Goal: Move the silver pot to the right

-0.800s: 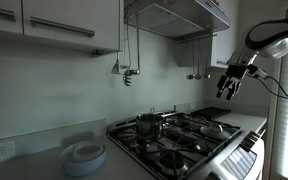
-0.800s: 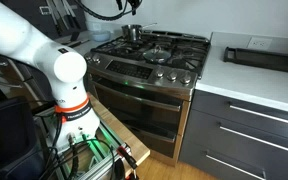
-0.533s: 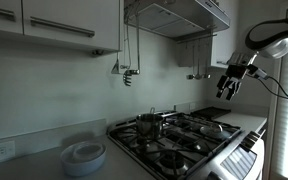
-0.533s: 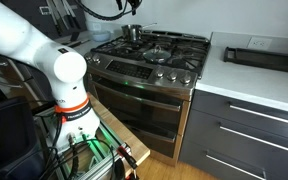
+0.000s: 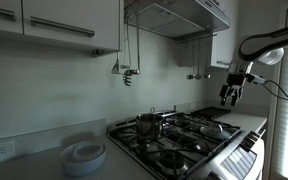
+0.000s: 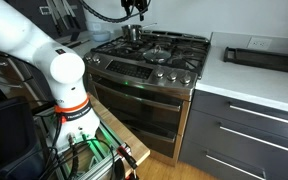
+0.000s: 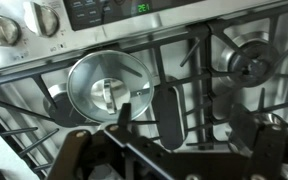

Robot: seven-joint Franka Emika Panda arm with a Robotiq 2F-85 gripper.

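The silver pot (image 5: 149, 123) is small and shiny, with its lid lying apart on a front grate. It stands on the back burner of the gas stove (image 5: 189, 140) and shows in both exterior views (image 6: 133, 32). In the wrist view I look down on its round lid (image 7: 108, 85), left of centre. My gripper (image 5: 232, 93) hangs in the air well above the stove, apart from the pot, and also shows at the top of an exterior view (image 6: 136, 8). In the wrist view the gripper (image 7: 206, 125) is open and empty, with its dark fingers at the bottom edge.
A white-blue stack of dishes (image 5: 84, 157) sits on the counter beside the stove. A range hood (image 5: 179, 15) and hanging utensils (image 5: 129, 72) are above. A black tray (image 6: 261, 55) lies on the white counter. Another burner cap (image 7: 252, 65) and stove knobs (image 7: 4, 30) are visible.
My gripper has come down a little and moved in over the stove; it now shows at the top of the exterior view with the oven front. The pot has not moved.
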